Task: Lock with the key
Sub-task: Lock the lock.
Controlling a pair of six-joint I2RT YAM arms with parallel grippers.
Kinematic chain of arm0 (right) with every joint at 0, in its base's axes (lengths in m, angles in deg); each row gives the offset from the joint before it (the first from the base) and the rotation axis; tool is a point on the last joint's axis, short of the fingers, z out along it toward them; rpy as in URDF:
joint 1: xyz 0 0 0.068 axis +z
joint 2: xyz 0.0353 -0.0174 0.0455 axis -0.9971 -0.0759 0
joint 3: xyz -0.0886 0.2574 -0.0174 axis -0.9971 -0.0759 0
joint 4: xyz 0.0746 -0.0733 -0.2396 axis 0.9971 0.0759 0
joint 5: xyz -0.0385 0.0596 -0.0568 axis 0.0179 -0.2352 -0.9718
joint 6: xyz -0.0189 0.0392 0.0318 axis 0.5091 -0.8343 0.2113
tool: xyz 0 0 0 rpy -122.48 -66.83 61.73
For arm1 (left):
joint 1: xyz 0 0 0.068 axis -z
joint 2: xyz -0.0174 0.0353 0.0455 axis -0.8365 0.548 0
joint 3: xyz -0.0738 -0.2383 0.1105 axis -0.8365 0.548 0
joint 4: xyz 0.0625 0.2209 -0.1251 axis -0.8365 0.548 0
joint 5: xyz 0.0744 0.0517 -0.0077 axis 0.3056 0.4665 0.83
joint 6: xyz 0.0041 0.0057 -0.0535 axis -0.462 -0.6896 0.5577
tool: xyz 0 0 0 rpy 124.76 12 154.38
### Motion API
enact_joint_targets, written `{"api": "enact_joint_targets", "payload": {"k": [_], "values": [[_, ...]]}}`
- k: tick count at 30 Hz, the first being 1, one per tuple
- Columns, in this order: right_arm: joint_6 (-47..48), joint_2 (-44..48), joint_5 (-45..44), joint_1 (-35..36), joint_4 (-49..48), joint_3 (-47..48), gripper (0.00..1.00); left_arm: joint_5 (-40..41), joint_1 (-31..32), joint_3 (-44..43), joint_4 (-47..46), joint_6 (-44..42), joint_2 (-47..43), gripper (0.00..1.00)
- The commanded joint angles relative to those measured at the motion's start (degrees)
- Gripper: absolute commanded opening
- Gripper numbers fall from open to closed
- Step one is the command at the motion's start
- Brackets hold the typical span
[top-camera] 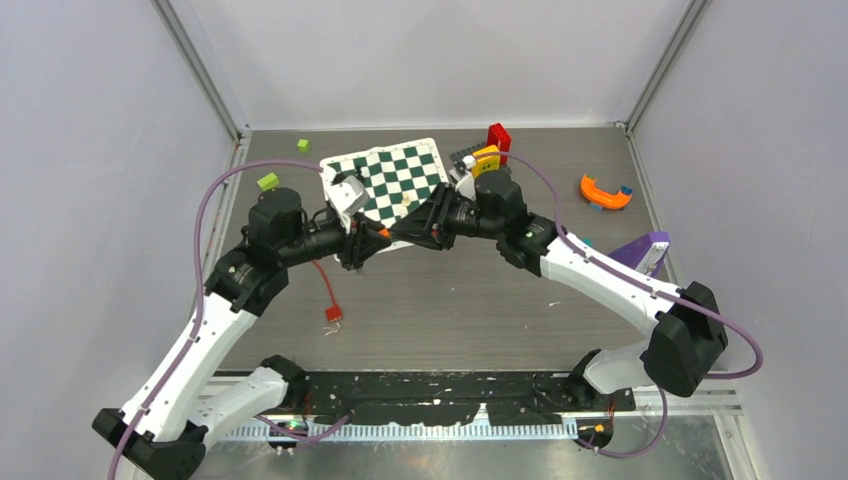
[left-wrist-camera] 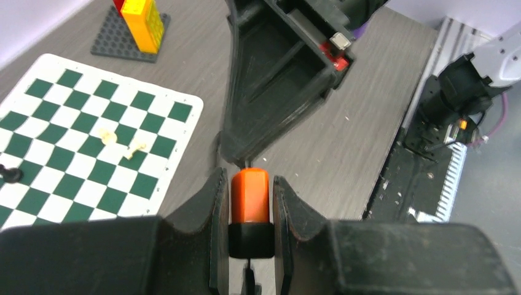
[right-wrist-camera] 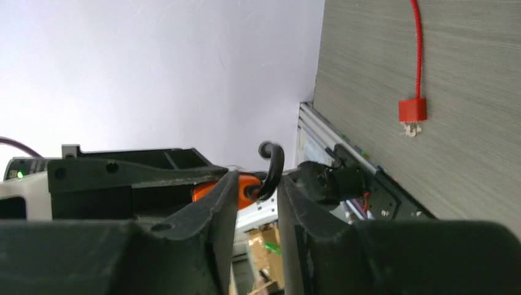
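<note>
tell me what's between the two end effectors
The orange padlock, clamped in the left end effector, with its black shackle between the fingers of the right end effector; both wrist views show it.

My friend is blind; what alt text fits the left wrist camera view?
The left hand grips an orange lock between two black fingers, with the right hand just beyond it. A green-and-white chessboard lies on the grey table beside them.
</note>
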Motion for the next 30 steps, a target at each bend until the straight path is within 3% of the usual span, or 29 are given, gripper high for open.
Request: {"api": "enact_joint_targets", "payload": {"k": [1, 4, 14, 17, 22, 24, 27, 30], "values": [[-1.4, 0.7, 1.2, 0.0, -4.2, 2.4, 0.18, -1.4, 0.4, -0.2, -4.4, 0.1, -1.7, 0.0], [-1.0, 1.5, 0.7, 0.0, -4.3, 2.3, 0.06, -1.4, 0.4, 0.3, -4.6, 1.4, -1.9, 0.0], [1.8, 3.0, -0.3, -0.4, -8.4, -0.1, 0.05, -1.1, 0.4, 0.3, -4.9, 6.7, -2.6, 0.0], [7.8, 4.4, -3.4, -0.4, -9.9, -1.0, 0.05, 1.1, 0.4, -1.3, -3.3, 12.5, -2.2, 0.0], [14.0, 11.6, -8.9, -0.9, -23.5, -7.6, 0.05, 1.3, 0.4, -1.4, -4.0, 25.0, -2.3, 0.0], [17.0, 14.0, -9.9, -1.1, -26.7, -8.1, 0.05, -1.3, 0.4, 0.2, -8.1, 30.9, -2.6, 0.17], [19.8, 16.4, -11.0, -1.1, -29.2, -7.2, 0.05, -7.8, 0.4, 5.0, -22.1, 41.1, -3.5, 0.45], [20.2, 17.1, -11.3, -1.1, -24.3, -3.1, 0.05, -10.2, 0.4, 7.6, -34.0, 47.6, -3.6, 0.57]]}}
